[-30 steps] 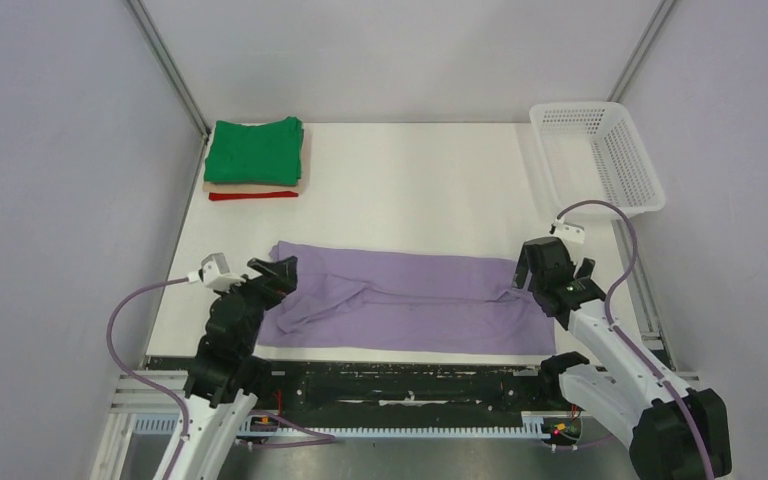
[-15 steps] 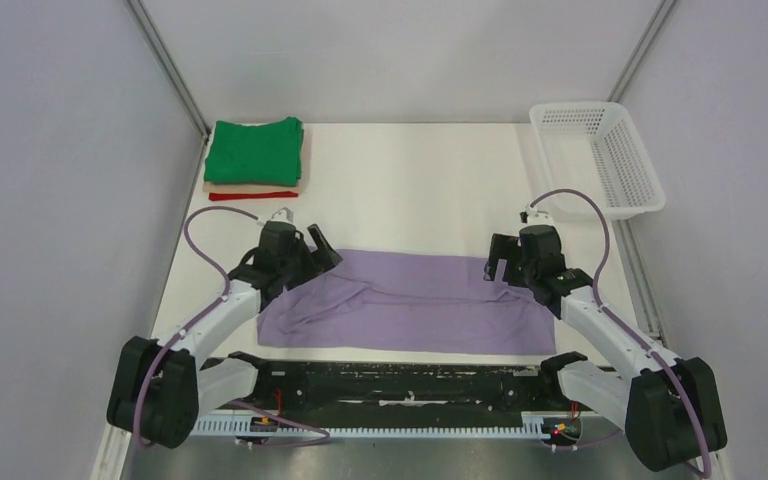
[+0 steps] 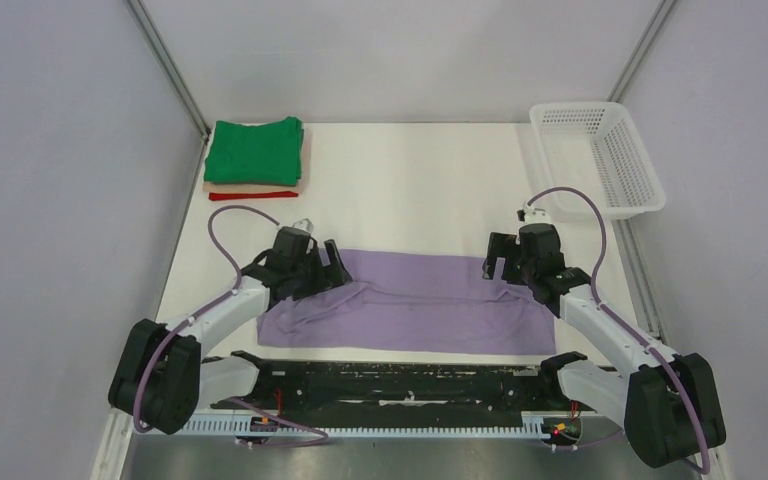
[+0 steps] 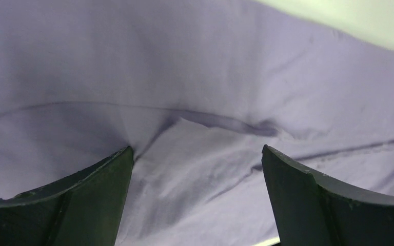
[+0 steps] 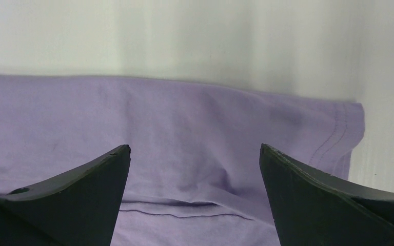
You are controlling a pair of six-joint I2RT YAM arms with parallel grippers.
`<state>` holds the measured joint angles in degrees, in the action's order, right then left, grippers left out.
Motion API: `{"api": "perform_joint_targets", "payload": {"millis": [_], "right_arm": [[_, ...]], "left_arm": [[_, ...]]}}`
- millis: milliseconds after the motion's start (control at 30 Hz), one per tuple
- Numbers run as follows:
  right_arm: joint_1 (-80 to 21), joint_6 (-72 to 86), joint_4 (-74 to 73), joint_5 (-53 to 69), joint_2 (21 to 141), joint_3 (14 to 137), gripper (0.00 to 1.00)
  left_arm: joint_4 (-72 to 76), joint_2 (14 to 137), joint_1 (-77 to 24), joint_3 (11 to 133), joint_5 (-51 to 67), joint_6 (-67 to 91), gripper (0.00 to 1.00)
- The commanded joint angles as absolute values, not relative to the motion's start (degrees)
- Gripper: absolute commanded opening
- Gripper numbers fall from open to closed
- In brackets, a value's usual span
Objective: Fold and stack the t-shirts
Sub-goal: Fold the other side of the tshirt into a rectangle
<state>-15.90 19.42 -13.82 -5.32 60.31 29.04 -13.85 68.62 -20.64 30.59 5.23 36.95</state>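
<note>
A lavender-purple t-shirt (image 3: pixel 410 300) lies folded into a long strip across the near part of the table. My left gripper (image 3: pixel 326 268) is open just above its left end; the left wrist view shows wrinkled purple cloth (image 4: pixel 195 102) between the spread jaws. My right gripper (image 3: pixel 497 264) is open above the strip's far right corner, where the right wrist view shows the hem (image 5: pixel 338 128). A stack of folded shirts sits at the far left: green (image 3: pixel 255 150) on top, tan (image 3: pixel 255 186) under it, red (image 3: pixel 252 196) at the bottom.
A white plastic mesh basket (image 3: pixel 597 155) stands at the far right edge of the white table (image 3: pixel 410 190). Grey walls close in both sides and the back. A black rail (image 3: pixel 400 380) runs along the near edge between the arm bases.
Both arms have swung inward toward the middle of the strip. The left gripper moved right over the cloth's left end in the last half second; the right barely moved.
</note>
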Motion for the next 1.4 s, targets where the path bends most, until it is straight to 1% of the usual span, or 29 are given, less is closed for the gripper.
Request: {"api": "perform_joint_targets", "payload": {"millis": [0,167,300,500,600,700,767,800,900,933,1000,1100,1167,1233,1267,1367], "right_arm": [[-15.91,18.13,-12.78,-7.87,59.99,30.06,0.98],[-15.95,17.84,-13.04,-8.09,60.02,30.06,0.98],[-15.91,17.4,-13.2,-8.18,59.55,30.15,0.98],[-15.87,16.76,-13.48,-8.44,58.5,29.99,0.98],[-15.82,16.48,-14.09,-9.34,58.18,30.14,0.98],[-15.82,16.34,-14.22,-10.43,57.36,29.97,0.98],[-15.82,16.41,-14.2,-11.02,57.15,29.9,0.98],[-15.78,16.45,-14.2,-11.07,57.2,29.96,0.98],[-15.73,16.41,-14.29,-10.76,57.31,29.88,0.98],[-15.73,16.44,-14.24,-10.72,57.41,29.89,0.98],[-15.73,16.45,-14.37,-10.65,57.46,29.89,0.98],[-15.73,16.38,-14.39,-10.21,57.49,29.97,0.98],[-15.7,16.28,-14.35,-10.19,57.4,29.99,0.98],[-15.64,16.17,-14.57,-10.32,57.32,29.97,0.98],[-15.64,16.11,-14.7,-10.31,57.34,29.99,0.98],[-15.63,16.14,-14.8,-10.34,57.54,29.98,0.98]], "left_arm": [[-15.74,65.36,-25.64,30.7,7.77,35.81,1.0],[-17.61,63.55,-31.01,30.59,6.43,37.79,1.0],[-18.99,63.72,-34.35,30.43,8.88,38.25,1.0],[-19.28,60.27,-41.46,30.5,19.47,38.52,1.0],[-22.71,56.18,-44.61,31.21,21.15,39.82,1.0],[-26.64,50.69,-46.21,32.61,19.78,40.16,1.0],[-26.65,46.55,-46.23,33.44,16.66,40.1,1.0],[-26.34,44.75,-46.23,33.7,13.87,40.13,1.0],[-25.8,42.25,-46.19,33.68,0.61,42.8,1.0],[-25.5,42.85,-46.1,33.66,-4.62,44.23,1.0],[-23.35,46.67,-45.97,33.65,-9.13,45.08,1.0],[-19.45,55.08,-45.5,34.74,-10.06,44.28,1.0],[-18.7,60.35,-45.35,36.74,-7.3,43.17,1.0],[-16.99,63.95,-45.44,37.76,-1.31,40.65,1.0],[-15.78,64.91,-45.44,37.49,2.55,39.61,1.0],[-13.14,67.38,-45.53,35.34,7.01,39.38,1.0]]}}
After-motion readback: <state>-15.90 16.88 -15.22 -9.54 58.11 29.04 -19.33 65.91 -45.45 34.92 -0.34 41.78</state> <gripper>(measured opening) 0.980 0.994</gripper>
